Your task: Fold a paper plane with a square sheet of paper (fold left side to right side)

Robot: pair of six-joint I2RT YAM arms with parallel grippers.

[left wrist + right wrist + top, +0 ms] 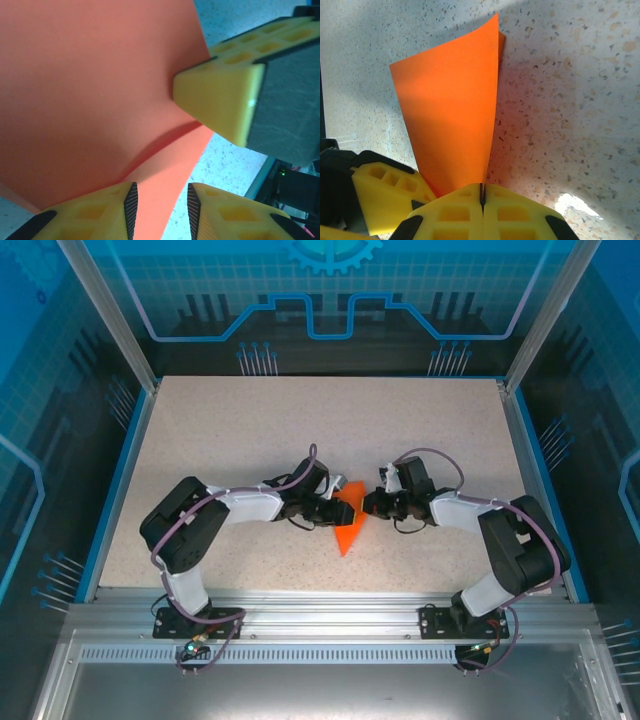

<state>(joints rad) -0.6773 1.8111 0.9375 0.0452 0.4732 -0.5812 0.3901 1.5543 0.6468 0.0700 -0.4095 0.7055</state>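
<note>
Leftmost, the left arm (215, 515) reaches in low toward the middle of the speckled tabletop (250, 430), a purple cable (300, 475) looping over its wrist. The left jaws stand partly apart. In the left wrist view their two yellow fingers (95, 217), faced with ribbed black pads, leave a clear gap. A strip of the square sheet of paper (85, 85) runs through that gap, and neither pad visibly presses on it. Above the strip, a larger flap of the same orange-red sheet stands up, bowed, and throws a shadow on the layer below.

From above, the sheet reads as a narrow pointed shape on the tabletop between the two wrists, its tip toward the near edge.

Just right of it, the right jaws are together, finger against finger. In the right wrist view the sheet's narrow end runs down to the seam between them. Whether they pinch it or only press on it cannot be told. Seen from the left wrist, that closed tip touches the sheet's right edge and stands directly in front of the left jaws, close by. Farther right, the right arm (470, 515) bends back toward its base.
</note>
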